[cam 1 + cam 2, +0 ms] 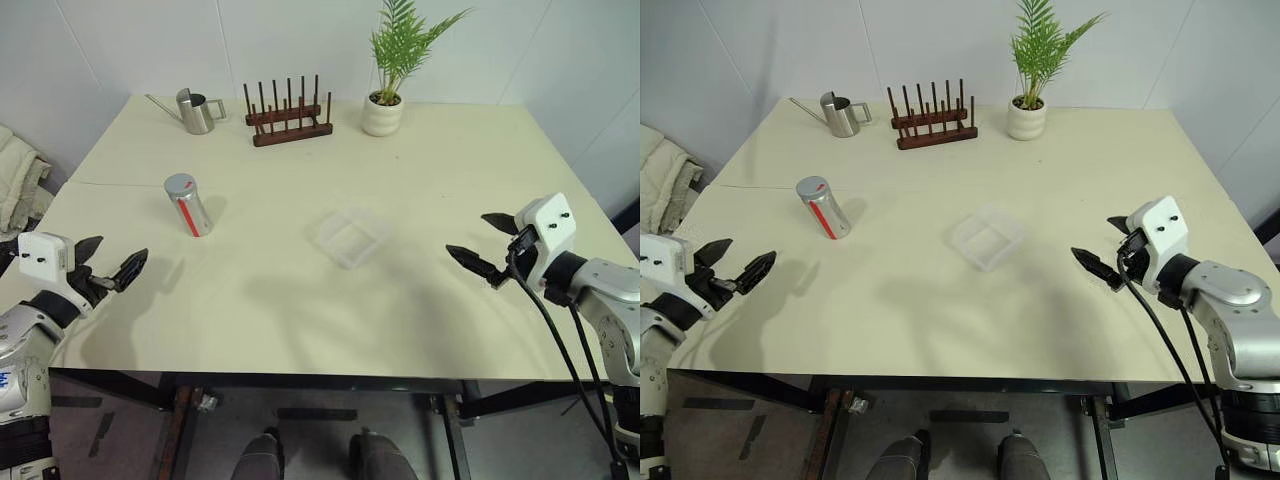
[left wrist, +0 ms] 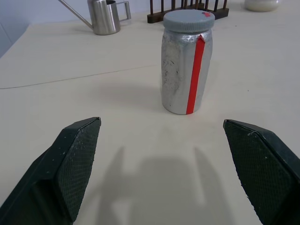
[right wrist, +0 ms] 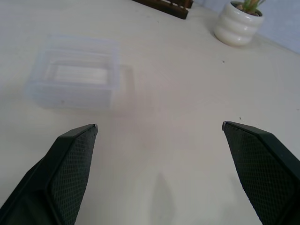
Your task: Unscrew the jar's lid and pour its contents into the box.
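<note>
Hovering low at both frame edges, the left gripper [image 1: 108,262] and right gripper [image 1: 482,243] have jaws spread wide, holding nothing. One jar [image 1: 188,205], lid [image 1: 180,185] on, stands left of centre; one box [image 1: 351,237] lies mid-desk [image 1: 450,170].

We see the jar [image 1: 187,205] standing on the table [image 1: 300,300], left of the box [image 1: 351,237]; behind them stand watering can [image 1: 196,110], rack [image 1: 289,112], plant pot [image 1: 382,114].

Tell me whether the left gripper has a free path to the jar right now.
Probably yes. The left gripper is open and the jar stands upright ahead of it, lid on, with only bare table between them.
</note>
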Tool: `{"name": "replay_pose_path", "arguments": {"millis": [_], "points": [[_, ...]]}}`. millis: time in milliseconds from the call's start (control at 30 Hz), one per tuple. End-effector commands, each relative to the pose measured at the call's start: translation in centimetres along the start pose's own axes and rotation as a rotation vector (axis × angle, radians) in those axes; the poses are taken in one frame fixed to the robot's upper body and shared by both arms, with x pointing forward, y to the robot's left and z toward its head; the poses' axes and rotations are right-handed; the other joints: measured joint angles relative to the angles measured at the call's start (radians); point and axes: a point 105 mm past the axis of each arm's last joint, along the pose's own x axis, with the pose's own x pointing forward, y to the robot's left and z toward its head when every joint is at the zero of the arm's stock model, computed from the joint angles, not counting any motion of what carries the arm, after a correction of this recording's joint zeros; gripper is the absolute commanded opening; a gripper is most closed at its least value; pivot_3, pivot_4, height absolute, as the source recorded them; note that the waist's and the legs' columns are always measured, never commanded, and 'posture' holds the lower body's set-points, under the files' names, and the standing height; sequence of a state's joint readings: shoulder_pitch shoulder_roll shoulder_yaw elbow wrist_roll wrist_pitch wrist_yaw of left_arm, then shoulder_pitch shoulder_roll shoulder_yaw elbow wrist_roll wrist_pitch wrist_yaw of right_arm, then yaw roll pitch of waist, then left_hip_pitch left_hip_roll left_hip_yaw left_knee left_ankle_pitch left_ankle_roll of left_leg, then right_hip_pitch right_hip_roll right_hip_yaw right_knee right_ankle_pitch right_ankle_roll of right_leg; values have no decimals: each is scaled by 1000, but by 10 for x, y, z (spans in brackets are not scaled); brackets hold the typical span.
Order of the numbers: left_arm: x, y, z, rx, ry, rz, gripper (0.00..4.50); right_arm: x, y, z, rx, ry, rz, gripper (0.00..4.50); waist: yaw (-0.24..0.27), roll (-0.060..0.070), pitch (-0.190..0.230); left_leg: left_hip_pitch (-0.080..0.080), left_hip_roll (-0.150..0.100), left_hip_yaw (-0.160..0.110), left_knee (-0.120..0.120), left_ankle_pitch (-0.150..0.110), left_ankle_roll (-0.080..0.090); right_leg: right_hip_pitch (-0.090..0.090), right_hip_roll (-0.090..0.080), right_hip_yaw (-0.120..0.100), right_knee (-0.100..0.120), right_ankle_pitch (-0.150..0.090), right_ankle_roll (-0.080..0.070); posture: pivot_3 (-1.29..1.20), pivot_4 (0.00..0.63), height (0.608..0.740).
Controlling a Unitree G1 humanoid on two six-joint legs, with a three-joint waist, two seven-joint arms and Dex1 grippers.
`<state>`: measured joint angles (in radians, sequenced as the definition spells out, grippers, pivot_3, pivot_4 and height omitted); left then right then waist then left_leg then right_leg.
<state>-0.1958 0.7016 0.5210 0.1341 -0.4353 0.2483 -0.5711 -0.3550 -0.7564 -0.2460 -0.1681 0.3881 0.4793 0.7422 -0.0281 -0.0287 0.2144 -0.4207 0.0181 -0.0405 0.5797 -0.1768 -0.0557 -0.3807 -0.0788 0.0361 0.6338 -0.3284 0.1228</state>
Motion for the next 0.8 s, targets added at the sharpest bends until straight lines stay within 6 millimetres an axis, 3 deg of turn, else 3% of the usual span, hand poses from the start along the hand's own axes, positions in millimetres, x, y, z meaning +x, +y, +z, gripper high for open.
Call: {"name": "replay_pose_path", "arguments": {"millis": [33, 400, 633, 800], "points": [[3, 0, 17, 42, -55, 4, 4461, -1, 0, 22, -37, -96, -6, 4500, 1, 0, 0, 0, 0, 0, 0, 0, 0, 0, 0, 0, 0, 0, 0, 0, 150, 740], [18, -8, 17, 30, -88, 47, 4461, 2, 22, 26, -48, -116, 101, 4500, 2, 0, 0, 0, 0, 0, 1, 0, 0, 0, 0, 0, 0, 1, 1, 0, 150, 740], [38, -20, 16, 12, -127, 82, 4461, 10, 46, 35, -37, -152, 225, 4500, 1, 0, 0, 0, 0, 0, 2, 0, 0, 2, 0, 0, 0, 1, 2, 0, 150, 740], [68, -35, 9, -10, -145, 153, 4461, 19, 44, 40, -42, -182, 253, 4500, 4, 0, 0, 0, -1, 0, 5, 0, 0, 2, 0, 0, 1, 2, 3, 0, 150, 740]]}}
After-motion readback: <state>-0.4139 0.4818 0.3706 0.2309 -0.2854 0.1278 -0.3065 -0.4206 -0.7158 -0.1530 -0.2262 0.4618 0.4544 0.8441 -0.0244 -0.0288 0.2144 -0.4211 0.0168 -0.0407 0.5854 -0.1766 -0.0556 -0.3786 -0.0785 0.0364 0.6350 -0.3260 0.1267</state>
